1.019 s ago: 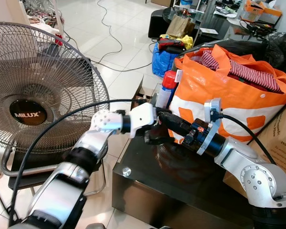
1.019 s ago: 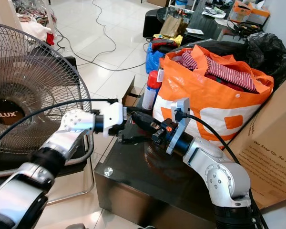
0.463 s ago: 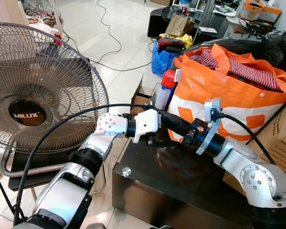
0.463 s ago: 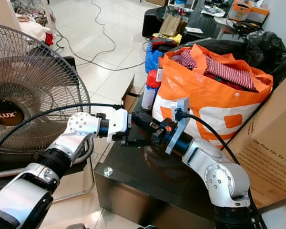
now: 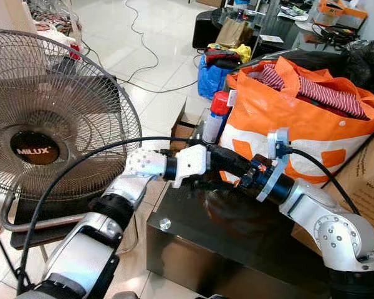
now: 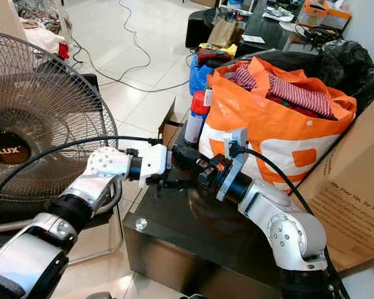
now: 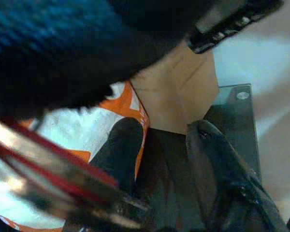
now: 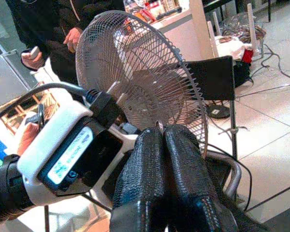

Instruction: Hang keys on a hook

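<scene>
Keys [image 8: 156, 125] hard to make out: perhaps the thin metal sliver poking from between the tips of the right gripper [image 8: 159, 137], too small to tell for certain. Right gripper fingers [image 8: 183, 164] pressed tight together, reaching across from the robot's right and held above the near corner of a dark glass worktop [image 5: 237, 249]. Left gripper [image 7: 164, 159] just below and beside it, fingers spread apart with bare glass in the gap, gripping nothing; white wrist housing [image 5: 190, 163] almost touching the right fingers.

Crowded all round. Large wire-caged fan [image 5: 50, 124] on the robot's left, close behind the left arm and directly ahead of the right fingers in the right wrist view. Orange bag [image 5: 299, 124] stuffed with striped clothing [image 5: 327, 93] just behind the right arm, a red-capped spray can [image 5: 217, 115] at its side. Cardboard box [image 5: 371, 180] cut off at the right edge. Blue bag [image 5: 212, 78], black sack [image 5: 364, 59] and loose cables [image 5: 143, 56] on the tiled floor farther back. Person in dark clothes [image 8: 63, 29] behind the fan, partly hidden by the cage. Much of the left wrist view blocked by a dark blur.
</scene>
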Available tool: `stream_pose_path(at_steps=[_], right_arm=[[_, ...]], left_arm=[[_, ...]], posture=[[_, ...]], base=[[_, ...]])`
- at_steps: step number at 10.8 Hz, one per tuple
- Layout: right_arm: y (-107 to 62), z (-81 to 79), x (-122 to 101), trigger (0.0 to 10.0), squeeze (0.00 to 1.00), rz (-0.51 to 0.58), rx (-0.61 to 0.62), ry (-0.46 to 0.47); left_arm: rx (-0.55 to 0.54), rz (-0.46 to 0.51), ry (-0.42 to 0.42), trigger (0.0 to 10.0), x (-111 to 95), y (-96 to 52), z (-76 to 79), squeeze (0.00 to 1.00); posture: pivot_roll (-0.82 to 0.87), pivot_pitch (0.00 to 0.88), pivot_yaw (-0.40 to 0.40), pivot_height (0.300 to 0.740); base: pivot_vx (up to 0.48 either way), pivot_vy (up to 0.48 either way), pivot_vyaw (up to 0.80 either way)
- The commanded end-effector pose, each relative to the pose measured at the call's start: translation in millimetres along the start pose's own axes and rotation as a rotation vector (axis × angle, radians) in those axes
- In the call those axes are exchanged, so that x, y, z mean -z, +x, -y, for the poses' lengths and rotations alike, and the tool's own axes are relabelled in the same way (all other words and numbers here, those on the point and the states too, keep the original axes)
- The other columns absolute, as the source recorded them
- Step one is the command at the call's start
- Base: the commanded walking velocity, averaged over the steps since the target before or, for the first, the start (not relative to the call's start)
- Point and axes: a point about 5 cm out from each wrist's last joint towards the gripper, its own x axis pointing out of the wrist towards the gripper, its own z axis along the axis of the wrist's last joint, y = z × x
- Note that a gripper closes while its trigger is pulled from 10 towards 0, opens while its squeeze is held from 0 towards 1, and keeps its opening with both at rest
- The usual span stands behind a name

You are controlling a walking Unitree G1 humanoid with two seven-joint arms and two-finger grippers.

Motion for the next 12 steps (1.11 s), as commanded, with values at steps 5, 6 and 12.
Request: stream_pose_path(at_steps=[5, 6, 12], right_arm=[[-4.4, 5.0, -3, 0.0, 0.00, 0.003, 0.035, -0.024], [-4.1, 4.9, -3, 0.0, 0.00, 0.001, 0.035, -0.024], [-19.1, 26.0, 8, 0.0, 0.00, -0.070, 0.240, -0.054]], left_arm=[[-0.060, 0.000, 0.012, 10.0, -1, -9.8, 3.7, 0.00], [-0.080, -0.001, -0.003, 10.0, -1, -11.3, 2.0, 0.85], [-0.429, -0.023, -0.167, 10.0, 16, -81.1, 20.8, 1.00]], posture=[[0.03, 0.000, -0.103, 0.740], [0.03, 0.000, -0.103, 0.740], [0.04, 0.000, -0.087, 0.740]], base=[[0.000, 0.000, 0.00], [0.000, 0.000, 0.00], [0.000, 0.000, 0.00]])
